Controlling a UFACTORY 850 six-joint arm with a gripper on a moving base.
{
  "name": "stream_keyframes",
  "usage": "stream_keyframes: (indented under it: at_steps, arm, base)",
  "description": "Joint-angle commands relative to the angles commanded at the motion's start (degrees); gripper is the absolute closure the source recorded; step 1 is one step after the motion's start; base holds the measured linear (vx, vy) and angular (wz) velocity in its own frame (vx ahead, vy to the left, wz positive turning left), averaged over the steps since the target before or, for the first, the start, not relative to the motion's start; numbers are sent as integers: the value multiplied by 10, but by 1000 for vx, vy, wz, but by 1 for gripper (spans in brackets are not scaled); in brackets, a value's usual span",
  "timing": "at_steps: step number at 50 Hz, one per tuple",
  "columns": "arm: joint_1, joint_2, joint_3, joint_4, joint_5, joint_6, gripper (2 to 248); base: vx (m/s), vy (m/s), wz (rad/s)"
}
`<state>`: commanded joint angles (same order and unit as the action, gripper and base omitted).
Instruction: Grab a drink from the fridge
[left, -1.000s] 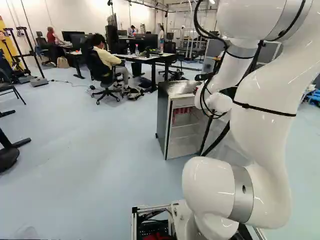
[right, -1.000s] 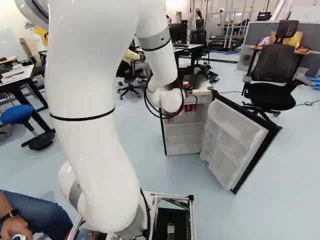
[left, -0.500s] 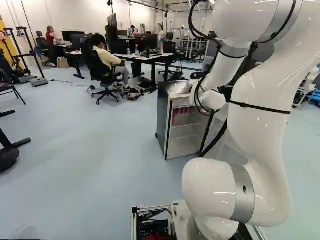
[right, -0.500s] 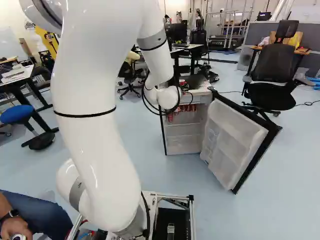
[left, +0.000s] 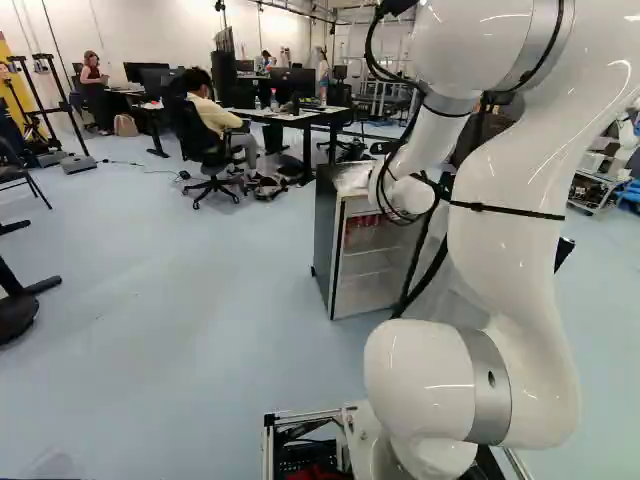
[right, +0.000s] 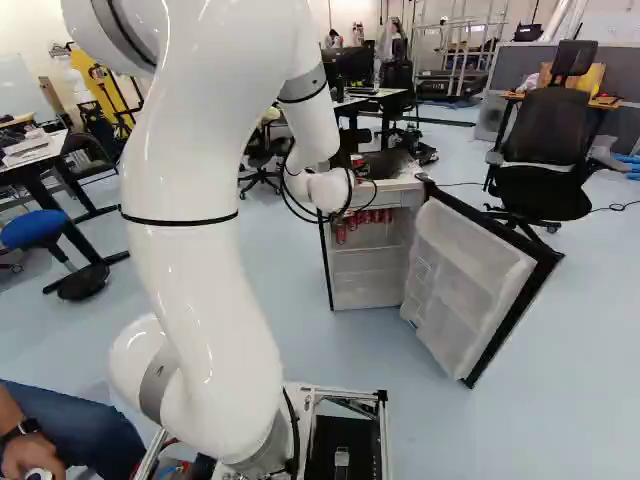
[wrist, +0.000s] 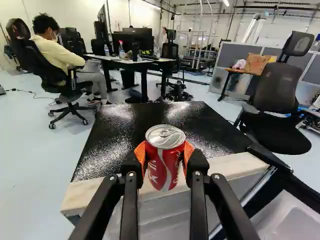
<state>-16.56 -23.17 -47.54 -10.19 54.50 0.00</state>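
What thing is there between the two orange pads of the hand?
A red drink can, upright, is between the orange pads of the hand, which press it from both sides. The wrist view shows this.

Your arm (right: 200, 280) is glossy, rounded and white, with broad silver-grey bands (left: 490, 390), a narrow black tie (left: 510, 211) around it and loose black cables (left: 432, 270) looping outside. Your black, jointed fingers (wrist: 131, 200) carry round screw heads (wrist: 131, 174) and bright orange pads (wrist: 140, 152).

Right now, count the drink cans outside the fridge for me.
1: the red can, gripped in the tool near the top front edge of the fridge. The arm could hide others. Red cans inside are left out.
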Motion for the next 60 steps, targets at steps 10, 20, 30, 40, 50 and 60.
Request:
stream_keyframes:
  at_steps: [10,20,30,40,50,60]
  arm:
    - [14,-18,-23,11,0,0,155]
    - [26,-36,-45,22,-2,0,155]
    - [33,-48,-61,33,-10,0,155]
    - [40,-59,-76,41,-17,0,155]
    - [46,-70,-90,41,-17,0,155]
    - [47,-74,-95,41,-17,0,155]
  base:
    - [0,0,0]
    - [0,0,0]
    - [0,0,0]
    - [0,0,0]
    - [0,0,0]
    - [0,0,0]
